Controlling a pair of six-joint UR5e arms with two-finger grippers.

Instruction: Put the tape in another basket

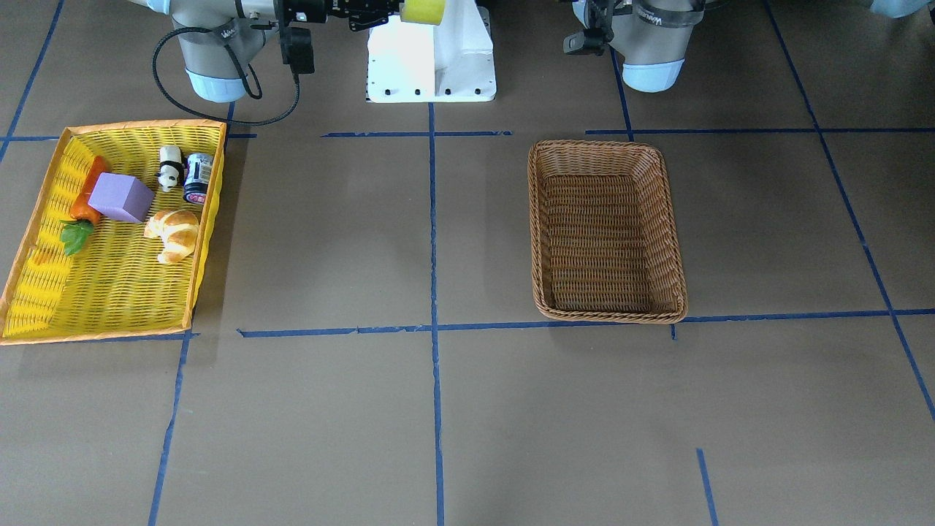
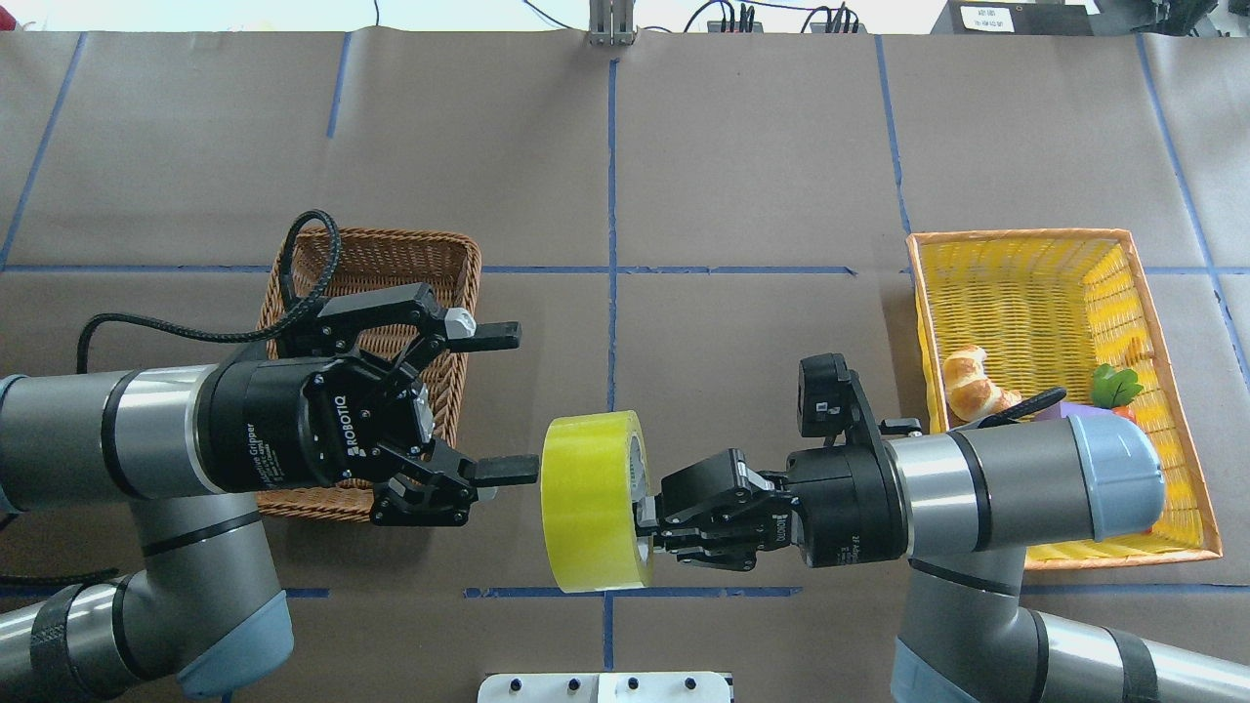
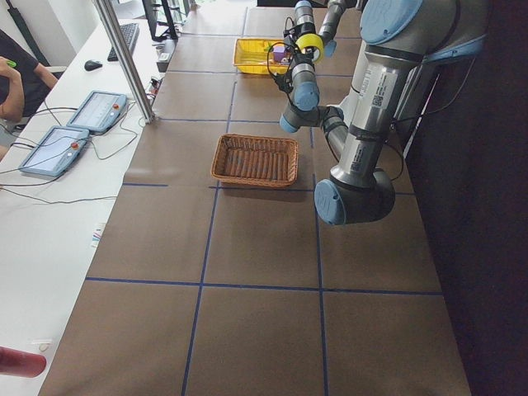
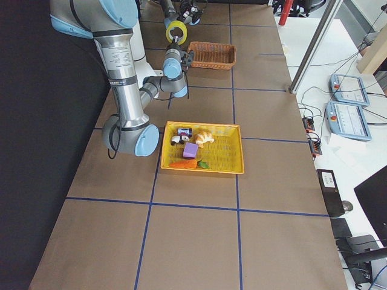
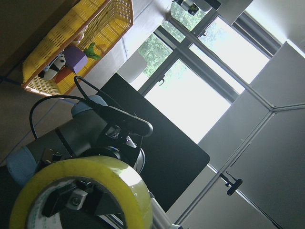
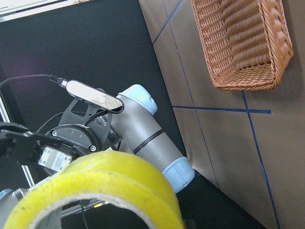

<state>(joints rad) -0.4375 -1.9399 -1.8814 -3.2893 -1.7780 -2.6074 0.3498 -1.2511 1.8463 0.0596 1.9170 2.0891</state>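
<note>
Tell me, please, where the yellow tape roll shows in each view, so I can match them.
Front-facing: tape at top edge, centre.
Overhead: low centre.
Left side: top, right of centre.
Right side: top, left of centre.
Left wrist: bottom left, close up.
Right wrist: bottom left, close up.
Landmark: brown basket, absent only from left wrist.

Bright, even daylight on our table views; harsher contrast at the wrists.
We see soft shadows beside the yellow tray [image 1: 109, 285] and basket [image 1: 606, 234], the white base plate [image 1: 398, 58] blown out, window panes [image 5: 195, 107] overexposed mid-frame in the left wrist view, and the tape [image 6: 109, 176] blurred close at the bottom of both wrist views.
</note>
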